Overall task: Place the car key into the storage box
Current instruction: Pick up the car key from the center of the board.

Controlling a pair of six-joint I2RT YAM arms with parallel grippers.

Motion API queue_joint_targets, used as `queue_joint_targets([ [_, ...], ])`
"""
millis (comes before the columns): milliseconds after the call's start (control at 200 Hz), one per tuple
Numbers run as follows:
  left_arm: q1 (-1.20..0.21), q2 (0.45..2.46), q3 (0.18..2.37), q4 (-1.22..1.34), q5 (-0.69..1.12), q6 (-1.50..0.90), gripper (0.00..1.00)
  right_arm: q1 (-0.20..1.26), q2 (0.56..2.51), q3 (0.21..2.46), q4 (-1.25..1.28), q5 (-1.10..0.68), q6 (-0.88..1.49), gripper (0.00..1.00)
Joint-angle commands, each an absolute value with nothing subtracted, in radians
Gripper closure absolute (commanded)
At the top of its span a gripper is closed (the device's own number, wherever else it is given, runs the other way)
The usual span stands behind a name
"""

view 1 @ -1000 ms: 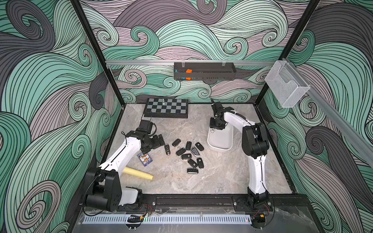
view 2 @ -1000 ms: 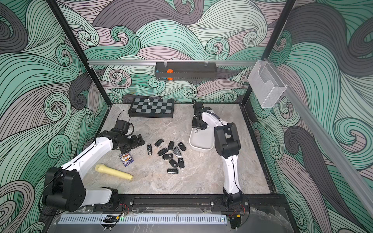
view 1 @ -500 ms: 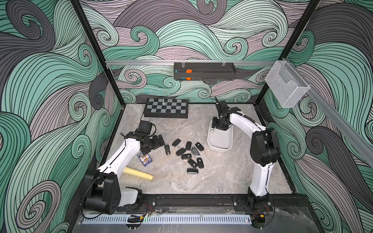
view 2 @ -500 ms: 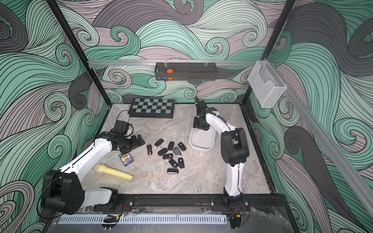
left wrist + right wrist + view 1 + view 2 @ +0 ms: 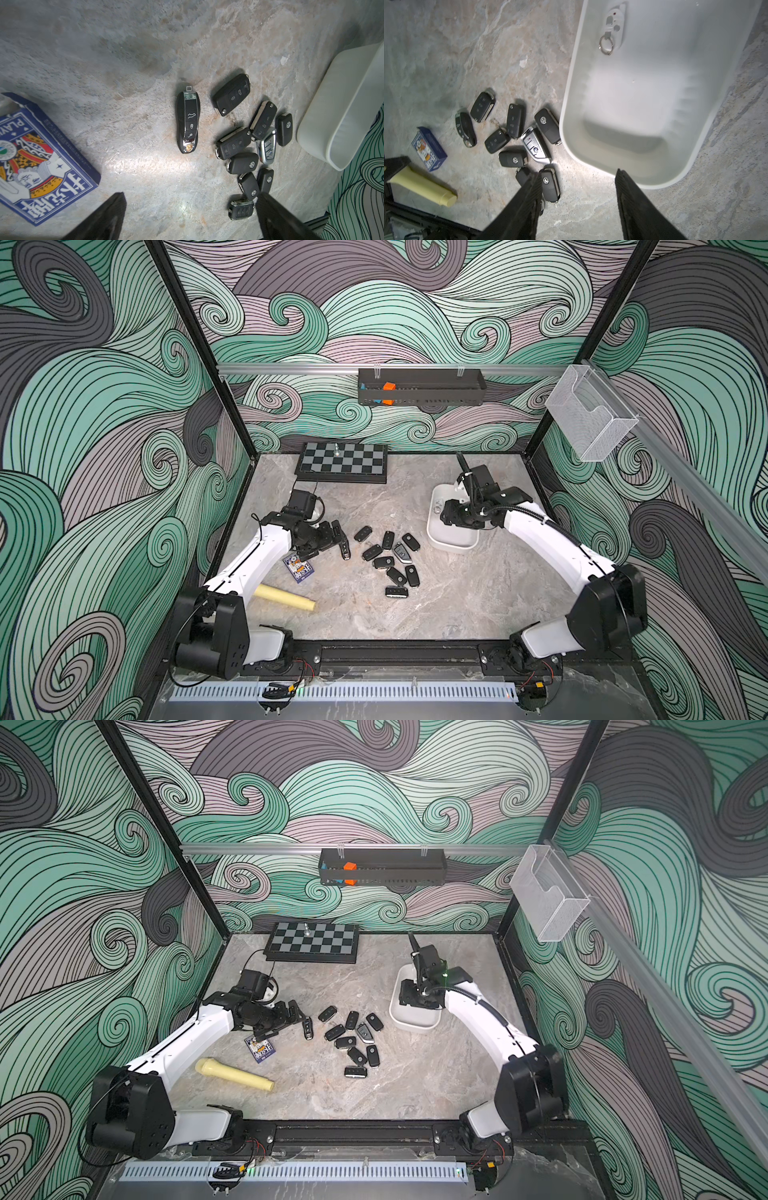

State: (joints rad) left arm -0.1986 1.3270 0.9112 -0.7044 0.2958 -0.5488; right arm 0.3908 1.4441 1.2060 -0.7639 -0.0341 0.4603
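Right wrist: probable car key (image 5: 613, 22) beyond right tool (image 5: 578, 174).

The right arm (image 5: 540, 539) has changed most. Its elbow (image 5: 611, 605) stood high and close beside the storage box (image 5: 453, 546) a second ago. It has since swung outward and sunk toward the near right corner of the table (image 5: 457, 605), so the arm now stretches long and low. The right gripper (image 5: 448, 515) has drawn back from above the box's far end toward its near end, and its jaws have spread wider, with nothing between them. A white key fob (image 5: 614, 27) now lies uncovered at that far end. The left gripper (image 5: 338, 531) has edged slightly nearer the black chrome-trimmed key (image 5: 345, 549).
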Motion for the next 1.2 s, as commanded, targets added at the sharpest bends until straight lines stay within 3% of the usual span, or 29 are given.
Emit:
queue_joint_targets([
  [0, -0.207, 1.331, 0.907, -0.730, 0.336, -0.518, 0.01, 0.435, 1.374, 1.135, -0.753, -0.113, 0.418, 0.42],
  [290, -0.207, 1.325, 0.942, -0.794, 0.326, -0.448, 0.01, 0.613, 1.311, 1.005, -0.704, -0.136, 0.389, 0.42],
  [585, -0.205, 1.337, 0.964, -0.795, 0.327, -0.447, 0.01, 0.764, 1.450, 1.008, -0.686, -0.084, 0.371, 0.42],
  [1196, -0.205, 1.299, 0.930, -0.828, 0.287, -0.393, 0.01, 0.816, 1.753, 1.166, -0.696, 0.076, 0.395, 0.44],
])
